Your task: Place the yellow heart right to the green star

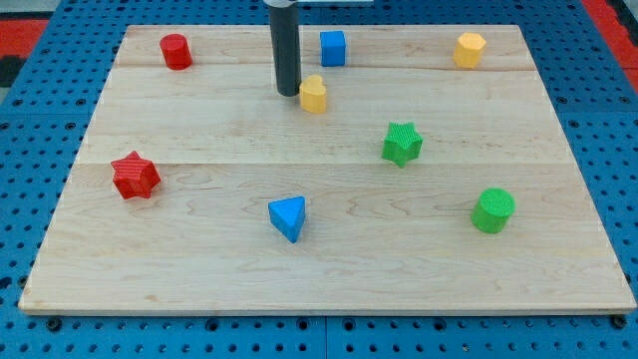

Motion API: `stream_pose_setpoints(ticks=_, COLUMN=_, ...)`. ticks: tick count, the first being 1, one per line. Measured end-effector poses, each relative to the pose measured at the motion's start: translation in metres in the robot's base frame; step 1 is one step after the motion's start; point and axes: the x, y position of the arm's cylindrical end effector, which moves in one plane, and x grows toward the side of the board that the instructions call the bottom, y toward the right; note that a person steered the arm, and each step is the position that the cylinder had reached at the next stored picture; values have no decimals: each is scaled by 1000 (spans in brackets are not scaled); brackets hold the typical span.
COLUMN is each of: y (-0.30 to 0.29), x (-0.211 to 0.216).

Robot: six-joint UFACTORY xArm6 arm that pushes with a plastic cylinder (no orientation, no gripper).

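A pale wooden board (329, 269) made of planks with fine grain lies on a blue pegboard surface (40, 199) dotted with holes. Starting at the left, a ridged red star (136, 176) sits near the board's left edge, and a red cylinder (176, 51) stands at the far left corner. Next comes a blue triangular block (288, 217) toward the near side, its faces finely ribbed. The dark, smooth rod comes down from the far edge, and my tip (288, 93) rests on the board just left of the yellow heart (314, 95), touching it or nearly so; the rod has no pincer, so there is nothing to open or close. A blue cube (333, 48) stands just beyond the heart. The green star (402, 143), ribbed like the others, lies to the right of the heart and nearer. A yellow hexagonal block (470, 49) sits at the far right, and a green cylinder (492, 210) lies near the right side. No writing or labels can be read anywhere.
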Motion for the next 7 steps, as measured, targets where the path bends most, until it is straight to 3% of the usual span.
stream_pose_setpoints(ticks=2, y=101, x=20)
stream_pose_setpoints(ticks=3, y=114, x=-16)
stream_pose_setpoints(ticks=4, y=144, x=7)
stream_pose_setpoints(ticks=5, y=205, x=58)
stream_pose_setpoints(ticks=7, y=184, x=36)
